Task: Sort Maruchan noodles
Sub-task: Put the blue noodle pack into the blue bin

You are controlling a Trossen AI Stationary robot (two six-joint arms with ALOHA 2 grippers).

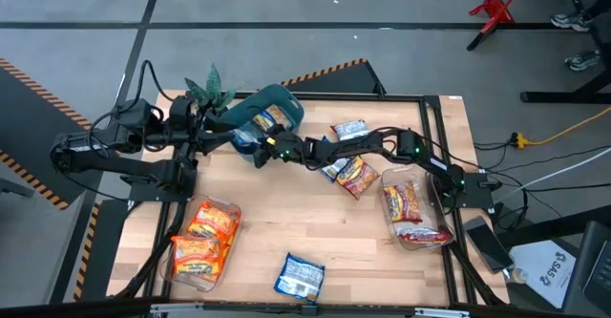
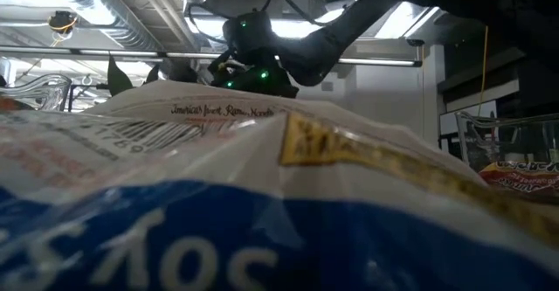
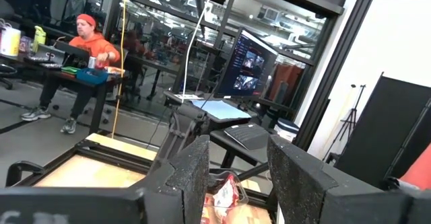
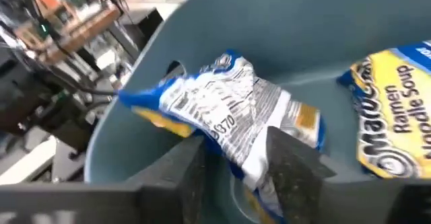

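With the right gripper [image 4: 232, 160] reaching into the teal bin [image 1: 283, 100], I'm releasing a blue packet [image 4: 225, 113]: its jaws are parting around it, beside the bin's other blue packet [image 4: 394, 106]. The left gripper [image 3: 236, 177] is waiting beside the bin, jaws spread, empty.

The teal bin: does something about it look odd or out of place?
No. The teal bin stands upright, its opening facing up, with the blue-white packets lying inside.
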